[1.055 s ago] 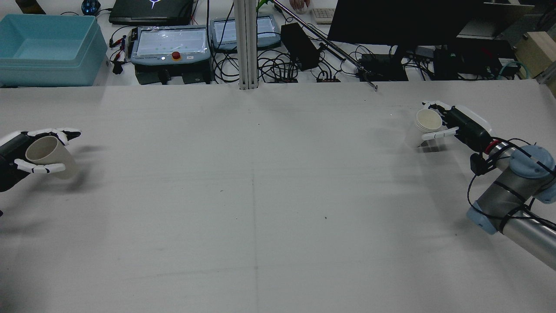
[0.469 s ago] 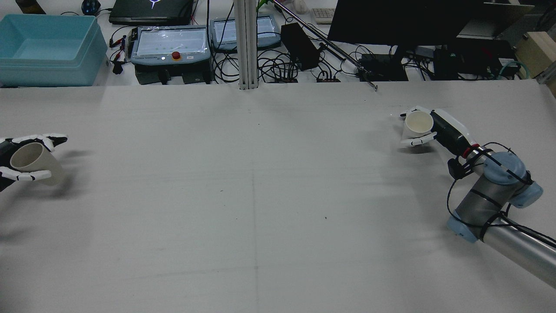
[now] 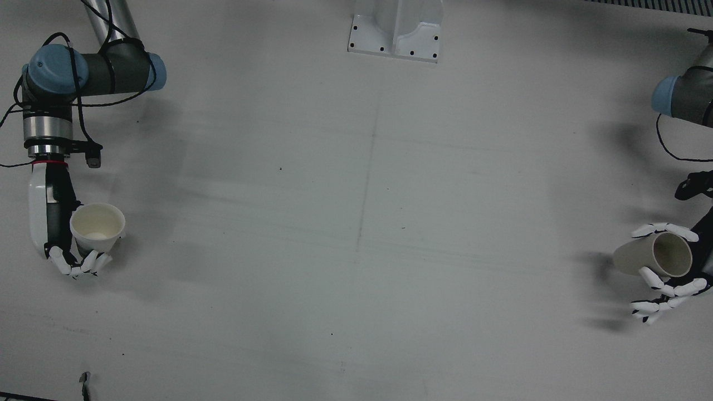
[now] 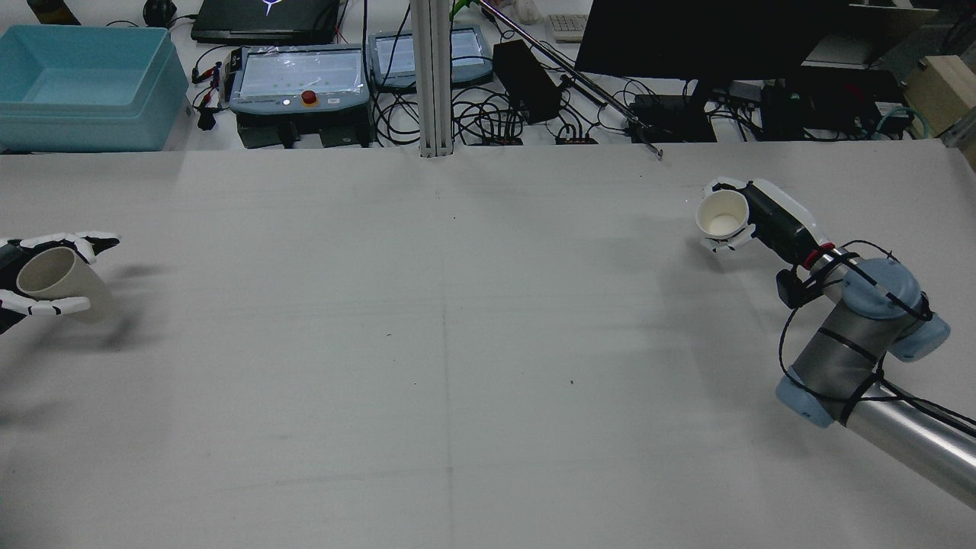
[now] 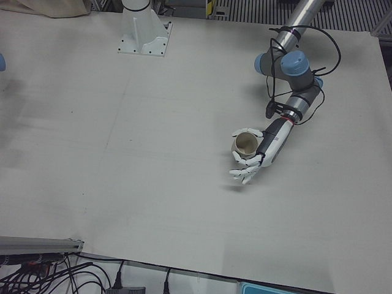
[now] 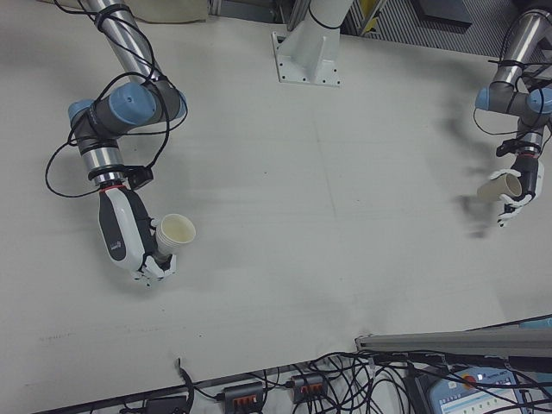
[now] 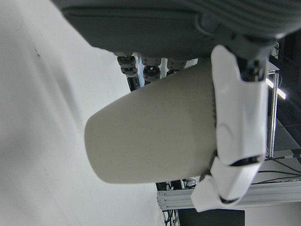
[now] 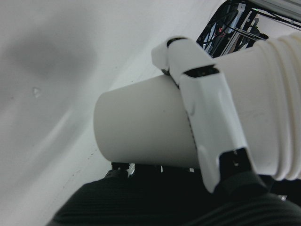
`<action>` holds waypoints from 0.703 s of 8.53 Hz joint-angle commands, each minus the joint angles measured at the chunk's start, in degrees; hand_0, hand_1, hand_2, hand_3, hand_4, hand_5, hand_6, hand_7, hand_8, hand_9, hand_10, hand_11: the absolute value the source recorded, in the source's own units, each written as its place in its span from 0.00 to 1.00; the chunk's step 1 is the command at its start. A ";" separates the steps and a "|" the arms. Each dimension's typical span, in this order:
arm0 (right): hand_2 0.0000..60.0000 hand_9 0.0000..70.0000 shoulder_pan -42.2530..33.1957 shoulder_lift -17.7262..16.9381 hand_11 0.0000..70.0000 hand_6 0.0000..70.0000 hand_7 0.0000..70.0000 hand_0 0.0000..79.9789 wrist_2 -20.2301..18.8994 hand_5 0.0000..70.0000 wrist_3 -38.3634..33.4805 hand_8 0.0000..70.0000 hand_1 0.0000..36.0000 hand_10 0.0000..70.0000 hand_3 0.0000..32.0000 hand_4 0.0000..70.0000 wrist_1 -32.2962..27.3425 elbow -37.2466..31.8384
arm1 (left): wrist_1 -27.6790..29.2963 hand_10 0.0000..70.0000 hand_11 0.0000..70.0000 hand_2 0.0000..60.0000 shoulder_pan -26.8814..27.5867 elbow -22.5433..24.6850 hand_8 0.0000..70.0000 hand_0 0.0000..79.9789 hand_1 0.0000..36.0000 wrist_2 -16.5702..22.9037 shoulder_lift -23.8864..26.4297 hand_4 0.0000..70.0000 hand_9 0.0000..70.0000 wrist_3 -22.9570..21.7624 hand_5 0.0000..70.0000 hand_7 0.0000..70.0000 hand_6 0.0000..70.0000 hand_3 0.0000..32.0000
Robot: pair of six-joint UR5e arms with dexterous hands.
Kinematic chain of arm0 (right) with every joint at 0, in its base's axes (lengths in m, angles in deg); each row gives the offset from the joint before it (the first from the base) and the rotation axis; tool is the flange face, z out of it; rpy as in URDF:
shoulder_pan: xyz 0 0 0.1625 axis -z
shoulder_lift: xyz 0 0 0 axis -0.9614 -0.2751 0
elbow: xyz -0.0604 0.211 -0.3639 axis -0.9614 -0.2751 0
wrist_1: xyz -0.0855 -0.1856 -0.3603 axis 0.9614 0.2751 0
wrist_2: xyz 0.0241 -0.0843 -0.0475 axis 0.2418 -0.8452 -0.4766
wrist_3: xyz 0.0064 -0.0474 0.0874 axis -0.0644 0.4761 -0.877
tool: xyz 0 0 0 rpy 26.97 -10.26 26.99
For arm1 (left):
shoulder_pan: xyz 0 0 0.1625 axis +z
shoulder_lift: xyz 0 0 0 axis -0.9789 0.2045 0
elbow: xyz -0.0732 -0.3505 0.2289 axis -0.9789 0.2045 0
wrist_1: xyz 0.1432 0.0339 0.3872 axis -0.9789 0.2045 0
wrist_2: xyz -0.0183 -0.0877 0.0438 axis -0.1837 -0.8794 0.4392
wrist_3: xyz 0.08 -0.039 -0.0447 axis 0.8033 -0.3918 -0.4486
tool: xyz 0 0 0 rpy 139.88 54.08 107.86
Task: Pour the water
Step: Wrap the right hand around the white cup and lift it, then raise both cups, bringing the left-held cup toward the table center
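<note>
We are holding a paper cup in our left hand and a stack of paper cups in our right. Our right hand (image 4: pixel 743 217) is wrapping its fingers around a stack of white cups (image 4: pixel 720 213) in the upper right of the rear view. That stack is sitting almost straight up, with its open top facing the camera. Something pale is lying at the bottom, but we cannot tell if it is water.

Our left hand (image 4: pixel 23 278) is gripping a tan cup (image 4: pixel 53 278) at the far left edge of the same view. This cup is leaning over a lot, with its mouth tipping back toward our arm. We can see partly inside it.

The cup and the stack are hanging above the grey table (image 4: pixel 457 343), and they are well apart, with the whole bare table between them.

We think things could go wrong here. If the leaning cup has water in it, the water could spill on the table before the cups meet. Paper cups are soft, so squeezing too hard could crush one. If we are pouring with the cups not lined up, the water is going to miss.
</note>
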 commanded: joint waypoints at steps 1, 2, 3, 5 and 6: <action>0.85 1.00 -3.42 -2.50 0.90 0.74 1.00 1.00 -0.70 1.00 -0.52 0.84 1.00 0.61 0.00 0.34 6.59 10.06 | -5.28 0.06 0.12 1.00 -0.07 5.88 0.25 0.77 0.99 0.62 0.05 0.93 0.22 0.08 1.00 0.37 0.31 0.00; 0.84 1.00 -6.66 -4.52 0.90 0.72 1.00 1.00 -2.79 1.00 -0.96 0.83 1.00 0.61 0.00 0.33 6.77 13.38 | -8.96 0.06 0.12 1.00 0.02 9.65 0.25 0.77 1.00 0.80 0.40 0.93 0.22 0.35 1.00 0.38 0.31 0.00; 0.85 1.00 -10.79 -4.71 0.89 0.70 1.00 1.00 -6.82 1.00 -1.40 0.82 1.00 0.60 0.00 0.32 7.64 15.93 | -13.17 0.06 0.12 1.00 0.37 13.26 0.25 0.78 1.00 0.89 1.18 0.94 0.22 0.61 1.00 0.38 0.31 0.00; 0.90 1.00 -17.83 -1.83 0.85 0.73 1.00 1.00 -12.20 1.00 -2.63 0.80 1.00 0.57 0.00 0.36 14.48 22.70 | -24.84 0.07 0.13 1.00 0.72 15.40 0.25 0.78 1.00 6.47 12.46 0.97 0.22 2.18 1.00 0.41 0.35 0.00; 0.89 1.00 -19.16 -0.85 0.84 0.74 1.00 1.00 -12.39 1.00 -3.16 0.80 1.00 0.57 0.00 0.37 14.94 24.73 | -30.12 0.07 0.13 1.00 2.64 15.32 0.25 0.78 1.00 8.34 19.49 0.97 0.22 5.33 1.00 0.41 0.35 0.00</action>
